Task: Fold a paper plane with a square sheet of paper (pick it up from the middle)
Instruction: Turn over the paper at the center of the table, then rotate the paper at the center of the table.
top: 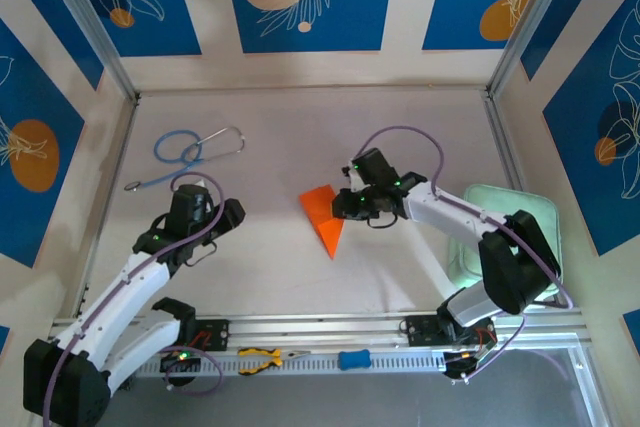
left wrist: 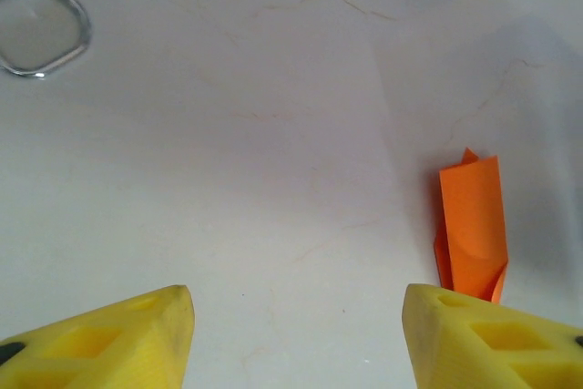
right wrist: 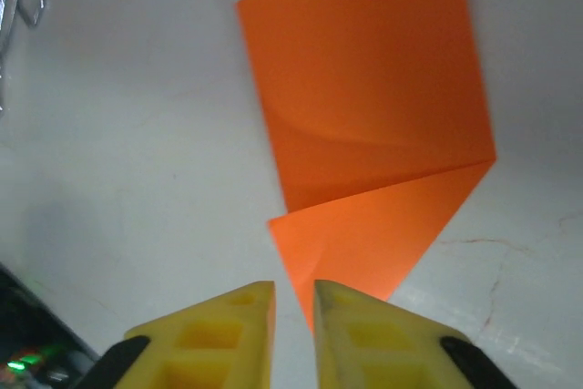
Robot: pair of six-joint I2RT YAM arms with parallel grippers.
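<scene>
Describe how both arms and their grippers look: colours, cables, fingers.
Both the left arm and right arm have white links with black joints and bases. A thin purple cable loops along each. The left gripper and right gripper carry yellow wedge-shaped fingers with moulded rectangular pockets. Small green lights glow on the joints.

Left gripper (left wrist: 296, 314): jaws wide apart, arm stretched forward. Right gripper (right wrist: 293, 302): jaws nearly together (slim gap showing), arm bent inward.
</scene>
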